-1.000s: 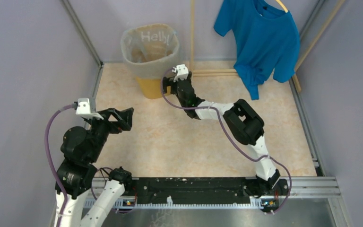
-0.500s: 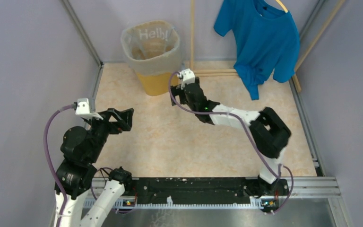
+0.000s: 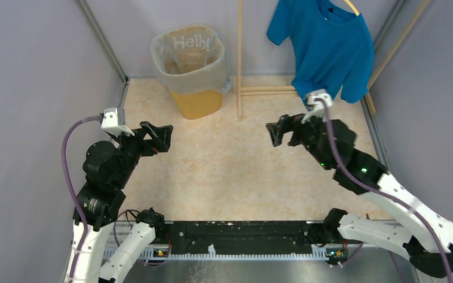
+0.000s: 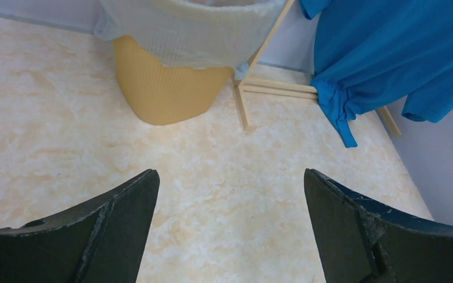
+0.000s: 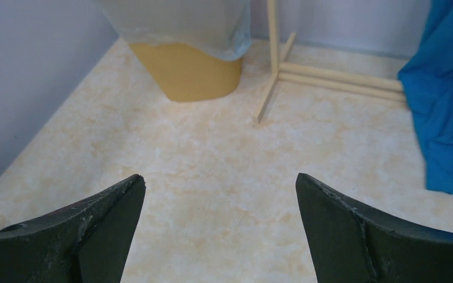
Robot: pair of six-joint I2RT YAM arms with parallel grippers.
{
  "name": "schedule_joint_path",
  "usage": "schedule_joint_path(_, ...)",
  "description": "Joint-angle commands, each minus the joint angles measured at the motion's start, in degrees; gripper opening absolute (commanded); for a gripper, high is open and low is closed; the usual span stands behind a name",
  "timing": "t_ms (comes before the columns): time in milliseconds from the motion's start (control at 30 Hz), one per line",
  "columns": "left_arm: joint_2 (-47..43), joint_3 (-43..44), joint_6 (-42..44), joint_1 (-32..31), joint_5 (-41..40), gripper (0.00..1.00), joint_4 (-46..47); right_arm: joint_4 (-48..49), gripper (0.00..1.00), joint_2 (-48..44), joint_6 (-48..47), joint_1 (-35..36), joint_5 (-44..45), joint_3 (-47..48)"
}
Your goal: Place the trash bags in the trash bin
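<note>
While the bin stands with the bag lining it and folded over its rim, both grippers hang well apart from it. The left gripper is nearer than the bin and the right gripper nearer and rightward, each spread wide and empty. Only the top view shows the bag's mouth; the wrist views show its hem.

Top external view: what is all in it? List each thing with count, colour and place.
tall yellow-orange plastic trash bin: one, far left corner of the table
pale blue translucent plastic film trash bag: one, lining that bin, folded over its rim
bright blue T-shirt: one, hanging, far right
pale wooden rack: one, far centre, beside the bin
beige marbled table: one, under everything
left end effector: one, black, open, empty
right end effector: one, black, open, empty
</note>
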Motion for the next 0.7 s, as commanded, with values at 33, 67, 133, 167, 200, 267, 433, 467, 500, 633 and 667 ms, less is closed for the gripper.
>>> schedule_joint_path(33, 4.59, 8.01, -0.34, -0.15, 1.03, 0.99, 6.07, -15.57, 0.99, -9.51, -4.15, -0.1, 9.39, 14.59)
schedule_joint_path(67, 5.54, 9.72, 0.08, -0.14, 1.14, 0.99, 6.25, -16.71, 0.99, -10.65, -5.43, -0.06, 10.44, 17.03)
schedule_joint_path(133, 7.23, 13.4, 0.7, -0.14, 1.18, 0.99, 6.38, -18.21, 0.99, -12.7, -7.08, -0.07, 12.29, 21.15)
schedule_joint_path(167, 8.02, 15.0, 1.03, -0.22, 1.27, 0.99, 6.48, -18.55, 0.99, -13.63, -7.81, -0.06, 13.09, 22.56)
schedule_joint_path(200, 8.59, 16.52, 1.32, -0.19, 1.28, 0.99, 6.59, -18.75, 0.99, -14.49, -8.25, -0.06, 13.78, 23.86)
schedule_joint_path(267, 9.8, 19.39, 1.93, -0.19, 1.28, 0.99, 6.77, -18.97, 0.99, -16.18, -8.94, -0.07, 14.76, 25.68)
schedule_joint_path(433, 11.03, 23.61, 3.1, -0.14, 0.83, 0.99, 7.62, -19.88, 0.99, -18.13, -8.91, -0.06, 15.86, 27.26)
schedule_joint_path(467, 11.01, 23.76, 3.28, -0.18, 0.65, 0.99, 7.88, -20.16, 0.99, -18.28, -8.86, -0.1, 15.93, 27.31)
schedule_joint_path(500, 10.94, 23.82, 3.45, -0.19, 0.55, 0.99, 8.18, -20.33, 0.99, -18.38, -8.73, -0.06, 15.9, 27.25)
schedule_joint_path(633, 11.08, 23.85, 3.84, -0.16, 0.52, 0.99, 8.71, -21.16, 0.99, -18.39, -7.63, -0.09, 15.46, 27.03)
schedule_joint_path(667, 11.05, 23.79, 3.93, -0.14, 0.55, 0.99, 8.76, -21.26, 0.99, -18.39, -7.32, -0.06, 15.56, 26.94)
